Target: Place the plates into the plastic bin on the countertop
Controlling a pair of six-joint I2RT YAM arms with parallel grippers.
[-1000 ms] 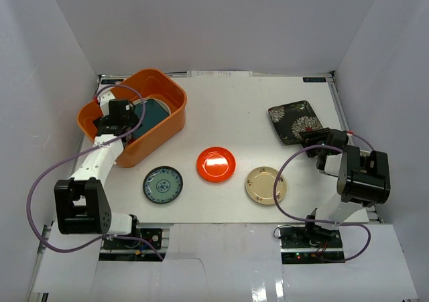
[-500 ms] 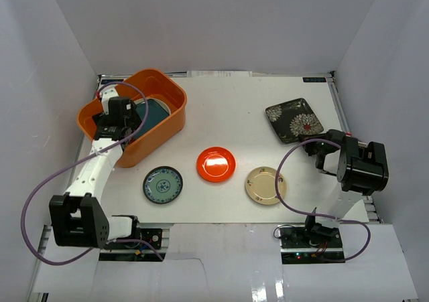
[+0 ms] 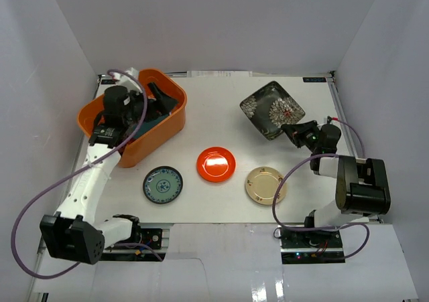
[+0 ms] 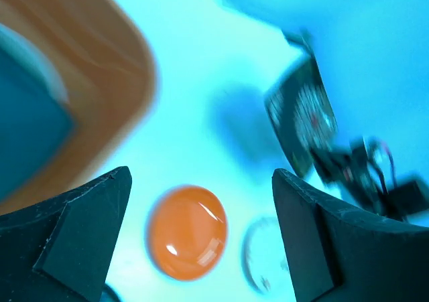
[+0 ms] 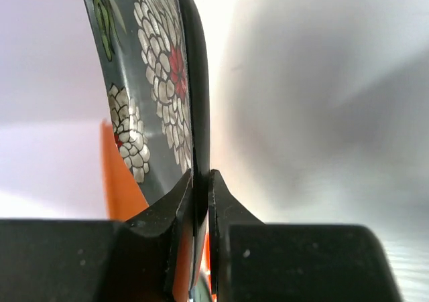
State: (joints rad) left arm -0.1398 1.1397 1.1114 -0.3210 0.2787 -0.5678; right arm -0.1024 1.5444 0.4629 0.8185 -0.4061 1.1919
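Note:
The orange plastic bin (image 3: 171, 122) stands at the far left of the white countertop (image 3: 221, 101) with a teal square plate (image 3: 155, 116) inside. My left gripper (image 3: 163, 96) is open and empty above the bin; its wrist view (image 4: 201, 242) looks over the red plate (image 4: 186, 232). My right gripper (image 3: 293, 133) is shut on the rim of the black floral square plate (image 3: 271, 109), lifted and tilted; the right wrist view shows the plate (image 5: 157, 81) edge-on between the fingers. The red plate (image 3: 216, 164), the beige-gold plate (image 3: 265, 185) and the green-blue patterned plate (image 3: 162, 185) lie flat on the countertop.
White walls (image 3: 60, 54) enclose the countertop on three sides. Purple cables (image 3: 40, 181) loop from both arms. The arm bases (image 3: 315, 238) sit at the near edge.
My right gripper has lifted the black floral plate off the countertop and carried it left and up. My left gripper has risen out of the bin and swung right.

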